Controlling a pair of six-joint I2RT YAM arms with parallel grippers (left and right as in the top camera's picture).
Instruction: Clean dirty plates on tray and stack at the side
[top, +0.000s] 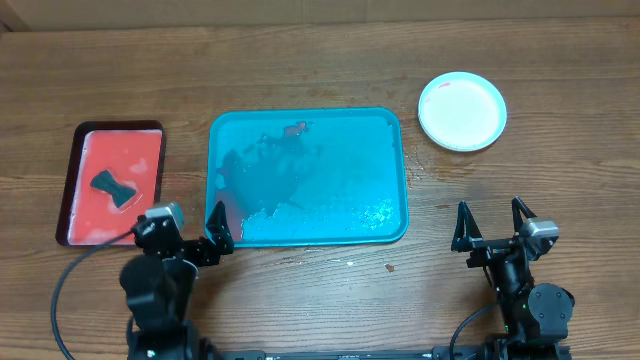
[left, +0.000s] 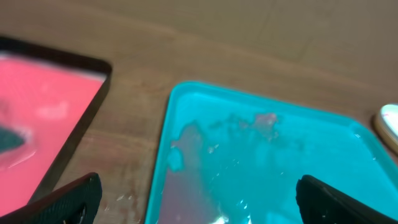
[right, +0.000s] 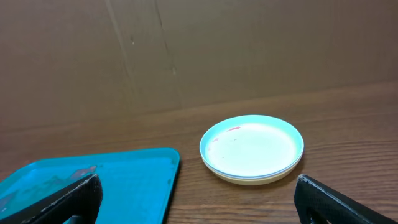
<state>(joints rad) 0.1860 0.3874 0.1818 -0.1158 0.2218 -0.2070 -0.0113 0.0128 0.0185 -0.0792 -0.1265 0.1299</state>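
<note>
The teal tray (top: 305, 113) lies mid-table with wet streaks and a small red smear on its floor; no plate is on it. The plates (top: 462, 110) sit stacked on the bare wood at the far right, the top one pale blue-rimmed with a faint red speck (right: 252, 148). My left gripper (top: 185, 232) is open at the tray's near left corner, its jaws straddling the tray's left rim (left: 168, 137). Near the front right, my right gripper (top: 491, 222) is also open and empty. It faces the stack across bare wood.
A smaller red tray (top: 112, 180) with a dark rim lies left of the teal tray, holding a black bow-shaped object (top: 113, 187). A cardboard wall stands behind the table (right: 186, 50). A small red crumb lies on the wood (top: 388, 268) in front of the teal tray.
</note>
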